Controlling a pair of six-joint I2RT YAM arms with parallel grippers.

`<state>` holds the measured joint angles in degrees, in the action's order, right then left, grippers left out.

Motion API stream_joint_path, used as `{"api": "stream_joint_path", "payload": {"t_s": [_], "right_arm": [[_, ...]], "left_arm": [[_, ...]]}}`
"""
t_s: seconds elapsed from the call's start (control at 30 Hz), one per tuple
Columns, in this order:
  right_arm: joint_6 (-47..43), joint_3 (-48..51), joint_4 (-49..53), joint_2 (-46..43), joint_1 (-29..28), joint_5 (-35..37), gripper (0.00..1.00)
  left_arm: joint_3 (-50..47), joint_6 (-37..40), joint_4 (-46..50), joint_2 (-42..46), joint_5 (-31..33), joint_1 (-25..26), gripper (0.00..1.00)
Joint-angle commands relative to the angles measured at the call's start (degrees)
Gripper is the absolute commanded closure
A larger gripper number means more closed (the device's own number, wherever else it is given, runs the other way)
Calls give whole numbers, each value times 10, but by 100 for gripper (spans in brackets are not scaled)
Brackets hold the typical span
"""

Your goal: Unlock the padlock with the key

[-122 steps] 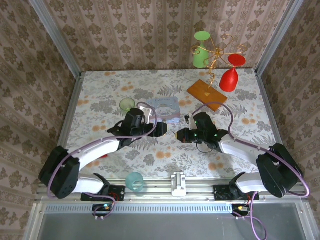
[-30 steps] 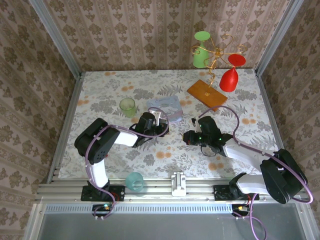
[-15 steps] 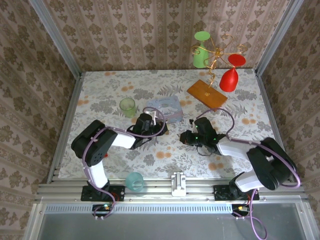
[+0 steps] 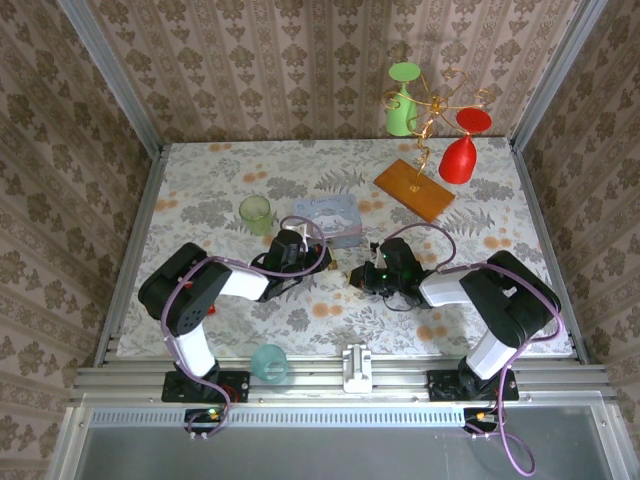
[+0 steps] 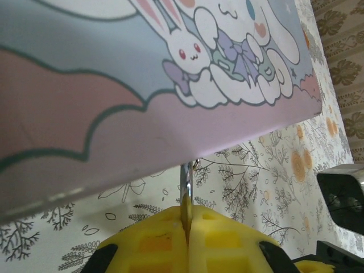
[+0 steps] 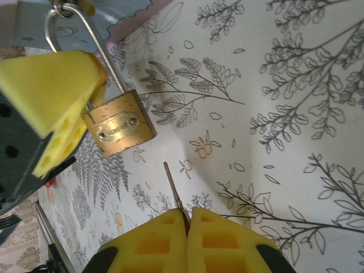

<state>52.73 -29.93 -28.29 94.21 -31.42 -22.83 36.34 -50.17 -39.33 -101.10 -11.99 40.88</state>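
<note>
In the right wrist view the brass padlock (image 6: pixel 118 131) hangs over the floral table, its thin shackle (image 6: pixel 85 31) looping up and left. The left gripper's yellow pad (image 6: pixel 54 94) presses on the shackle just above the body. My left gripper (image 5: pixel 186 219) is shut, with the shackle's metal edge (image 5: pixel 185 177) sticking out between its pads. My right gripper (image 6: pixel 189 219) is shut on the thin dark key (image 6: pixel 173 190), whose blade points up-left at the padlock's lower edge, a short gap away. From above, the left gripper (image 4: pixel 318 262) and right gripper (image 4: pixel 360 277) nearly meet mid-table.
A pale blue patterned box (image 4: pixel 328 218) lies just behind the left gripper and looms over it in the left wrist view (image 5: pixel 142 85). A green cup (image 4: pixel 256 212) stands left of it, a teal cup (image 4: pixel 268 362) at the near edge. A wire stand's orange base (image 4: pixel 413 188) with a red glass (image 4: pixel 458 158) sits back right.
The right gripper has come down with the key, staying near the left gripper. The left gripper has come down and shut by the box.
</note>
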Motion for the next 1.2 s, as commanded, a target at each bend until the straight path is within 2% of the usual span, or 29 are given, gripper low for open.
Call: {"api": "stream_joint_path", "payload": {"t_s": [0.0,0.1,0.2,0.43,0.6,1.17], "right_arm": [[10,6,-44,-4,-2,-14,100],[58,19,-121,21,-1,-43,100],[114,39,-240,57,5,-73,100],[190,61,-444,151,20,-119,100],[201,53,-464,176,20,-140,100],[232,37,-467,174,33,-165,100]], "left_arm": [[-7,-17,-26,8,7,2,100],[-21,-67,-65,9,14,-1,100],[-31,-107,-109,13,14,-6,100],[-47,-149,-165,19,11,-17,100],[-52,-165,-199,9,11,-18,100],[-58,-197,-258,-23,12,-17,100]]}}
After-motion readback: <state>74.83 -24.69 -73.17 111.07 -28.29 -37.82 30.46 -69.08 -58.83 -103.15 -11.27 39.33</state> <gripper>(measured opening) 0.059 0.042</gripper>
